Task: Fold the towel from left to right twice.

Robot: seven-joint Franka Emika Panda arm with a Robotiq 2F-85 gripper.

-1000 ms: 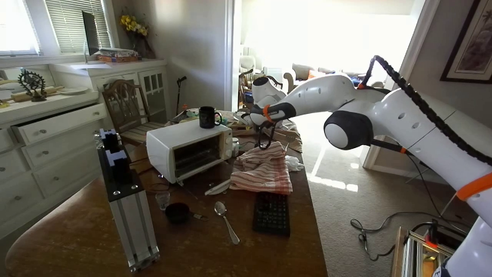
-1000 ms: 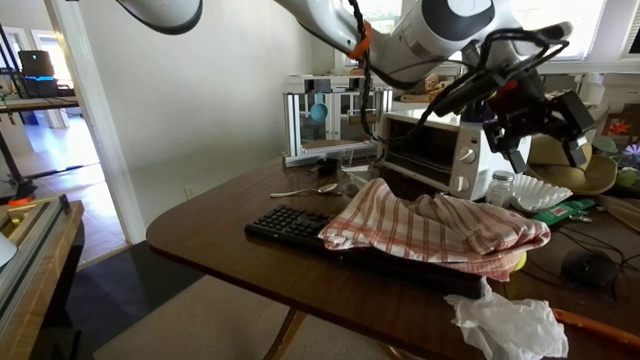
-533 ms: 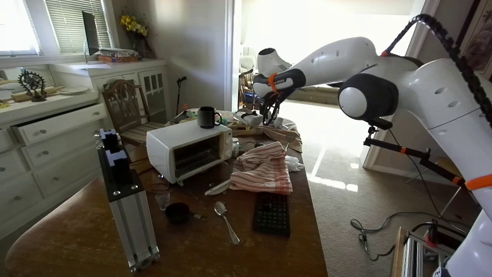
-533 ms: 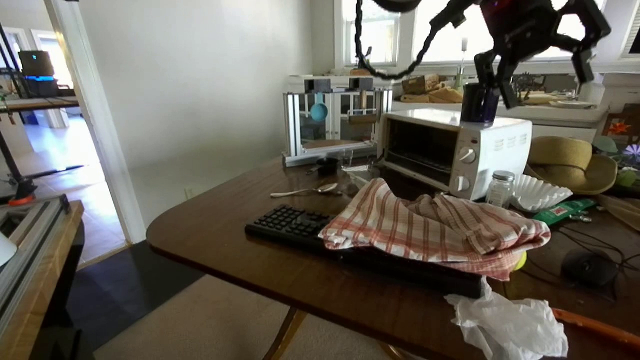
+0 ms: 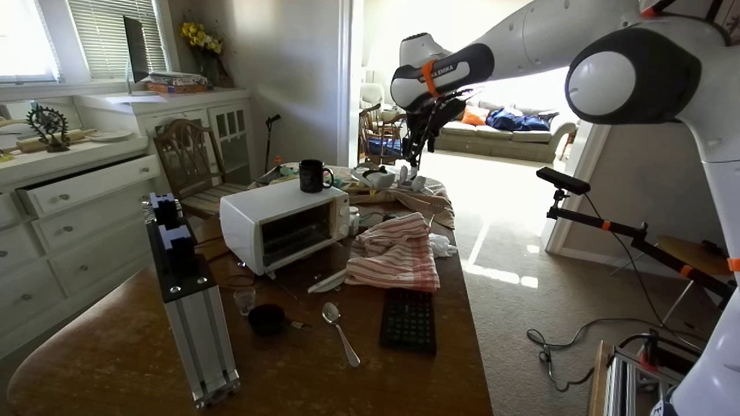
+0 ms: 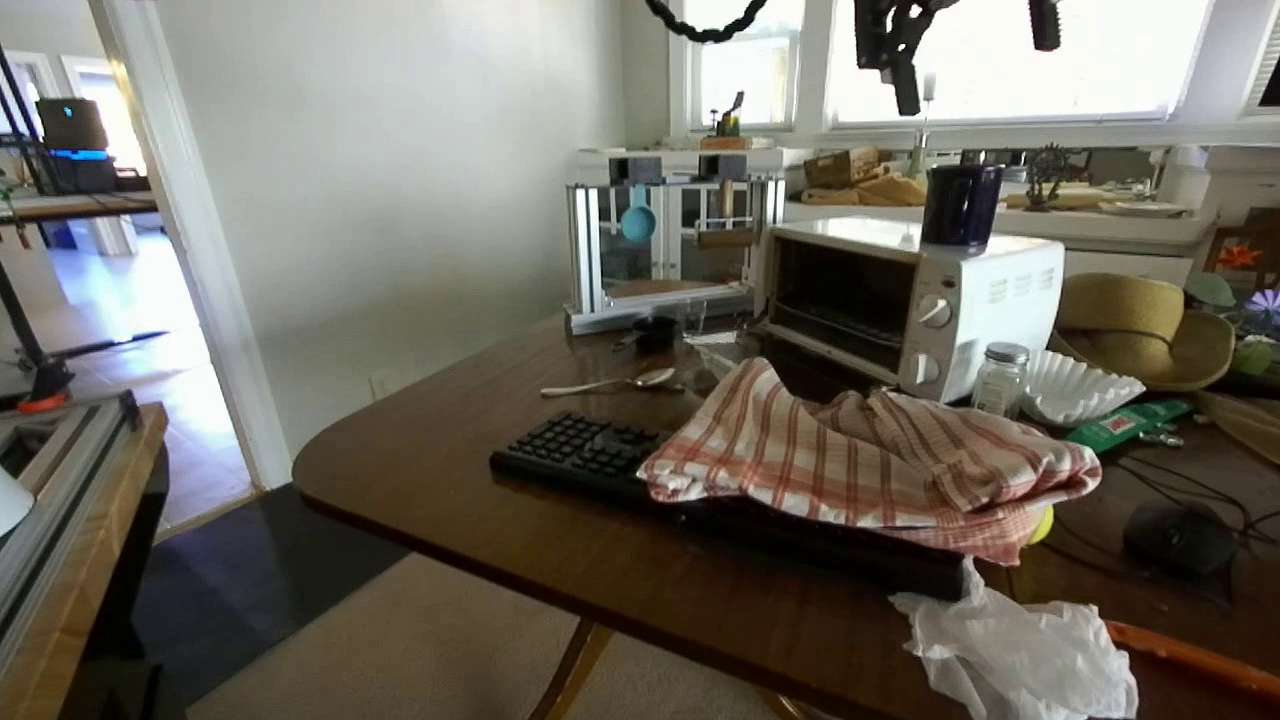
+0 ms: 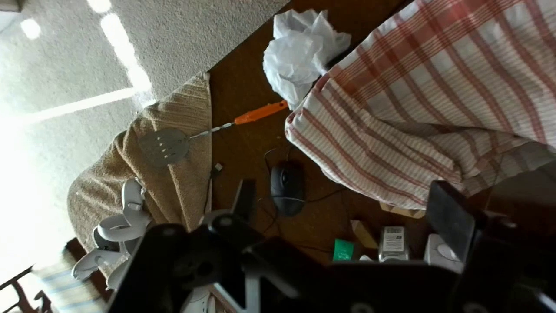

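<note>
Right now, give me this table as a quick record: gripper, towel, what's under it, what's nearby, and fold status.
Gripper: open, holding nothing, up in the air
Towel: red-and-cream stripes, rumpled, partly turned over on itself
Partly under it: black keyboard, one end showing
Nearby: white toaster oven, computer mouse, crumpled white sheet
On toaster oven: dark mug, upright
Fold status: no neat fold visible

The arm (image 5: pixel 601 84) spans the upper right of an exterior view, the gripper (image 7: pixel 345 200) hanging below its wrist (image 5: pixel 411 86), pointed downward; in the wrist view both fingers (image 7: pixel 451 219) stand wide apart
</note>
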